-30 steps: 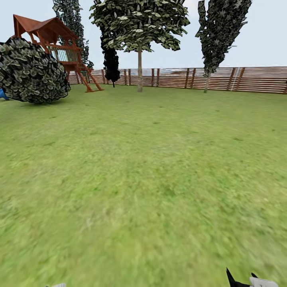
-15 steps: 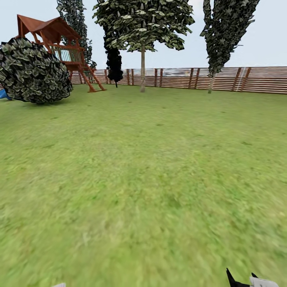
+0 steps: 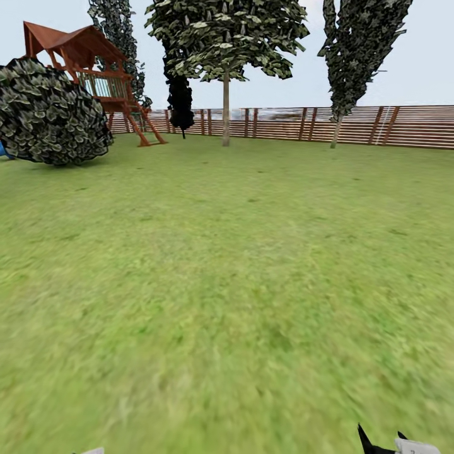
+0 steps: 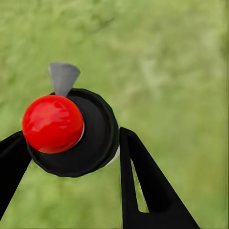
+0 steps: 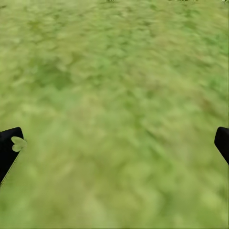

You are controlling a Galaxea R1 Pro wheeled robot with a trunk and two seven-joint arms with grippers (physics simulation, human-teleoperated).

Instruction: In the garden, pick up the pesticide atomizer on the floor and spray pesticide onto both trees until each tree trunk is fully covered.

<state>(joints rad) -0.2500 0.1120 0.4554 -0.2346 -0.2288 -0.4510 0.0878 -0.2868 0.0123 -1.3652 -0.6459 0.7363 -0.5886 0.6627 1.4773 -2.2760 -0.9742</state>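
Observation:
In the left wrist view the pesticide atomizer shows end-on: a red ball on a round black cap with a grey nozzle tip. My left gripper is shut on it, one black finger on each side, over the grass floor. My right gripper is open, its fingers wide apart over bare lawn, and its tips peek in at the head view's lower edge. Far ahead by the fence stands a tree with a straight grey-tan tree trunk. No white specks are discernible on it at this distance.
A brown slat fence closes the lawn's far side. A round dark bush and a red wooden playset stand at the far left. Dark columnar trees rise near the fence. Open grass lies between me and the tree.
The whole head view has shifted slightly, so the camera has moved; the tree and fence sit a little further right. Both grippers hold the same pose.

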